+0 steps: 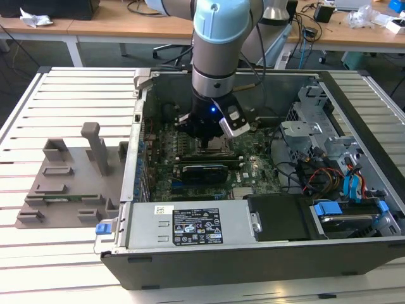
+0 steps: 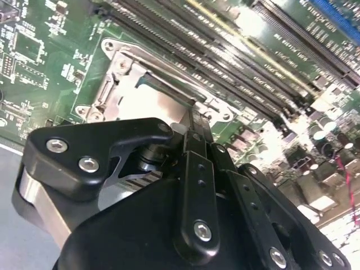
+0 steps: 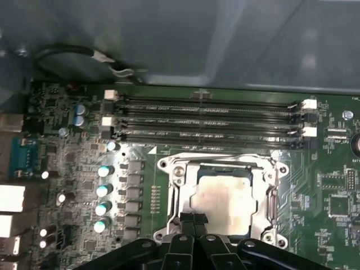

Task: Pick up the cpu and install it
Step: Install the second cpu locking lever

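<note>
The cpu (image 3: 225,198), a square chip with a silvery lid, lies flat inside the metal socket frame (image 3: 169,191) on the green motherboard; its pale lid (image 2: 152,104) also shows in the second wrist view. My gripper (image 3: 192,218) hangs right over the socket, its two black fingertips pressed together at the lid's edge with nothing between them. In the second wrist view the gripper (image 2: 194,125) is shut, just above the socket's rim. In the exterior view the gripper (image 1: 209,136) is lowered into the open computer case (image 1: 190,266), and the arm partly hides the socket.
Long memory slots (image 3: 208,121) run beside the socket. A row of capacitors (image 3: 104,191) stands on its other side. Drive cages and cables (image 1: 329,158) fill the case at the exterior view's right. A grey plastic fixture (image 1: 69,171) sits on the slatted table at its left.
</note>
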`<action>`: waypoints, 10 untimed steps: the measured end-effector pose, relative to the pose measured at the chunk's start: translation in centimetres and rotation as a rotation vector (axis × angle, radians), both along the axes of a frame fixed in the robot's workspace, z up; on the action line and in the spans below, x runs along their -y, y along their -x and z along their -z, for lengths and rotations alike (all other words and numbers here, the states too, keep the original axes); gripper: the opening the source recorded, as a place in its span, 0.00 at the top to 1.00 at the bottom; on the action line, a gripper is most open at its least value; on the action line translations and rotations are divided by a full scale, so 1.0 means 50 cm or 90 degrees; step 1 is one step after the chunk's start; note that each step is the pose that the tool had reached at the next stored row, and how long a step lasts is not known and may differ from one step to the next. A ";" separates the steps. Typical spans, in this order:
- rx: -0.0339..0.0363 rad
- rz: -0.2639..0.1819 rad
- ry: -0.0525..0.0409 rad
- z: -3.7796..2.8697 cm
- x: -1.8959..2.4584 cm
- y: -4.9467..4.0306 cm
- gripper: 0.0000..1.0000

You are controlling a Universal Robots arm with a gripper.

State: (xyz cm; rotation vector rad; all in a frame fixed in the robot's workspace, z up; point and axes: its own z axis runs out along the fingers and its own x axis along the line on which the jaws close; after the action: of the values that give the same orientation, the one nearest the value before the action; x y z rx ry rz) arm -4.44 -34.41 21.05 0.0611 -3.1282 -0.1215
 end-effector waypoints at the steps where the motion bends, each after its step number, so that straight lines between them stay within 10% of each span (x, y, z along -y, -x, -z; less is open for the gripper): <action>1: -0.0011 0.000 0.0055 0.000 -0.0062 -0.004 0.89; 5: -0.0066 0.000 0.0277 0.000 -0.0302 -0.019 0.89; 10: -0.0075 0.000 0.0383 -0.011 -0.0385 -0.023 0.89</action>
State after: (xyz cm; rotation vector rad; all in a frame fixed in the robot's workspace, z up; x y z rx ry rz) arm -3.31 -32.48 21.58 0.0598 -3.1174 -0.0275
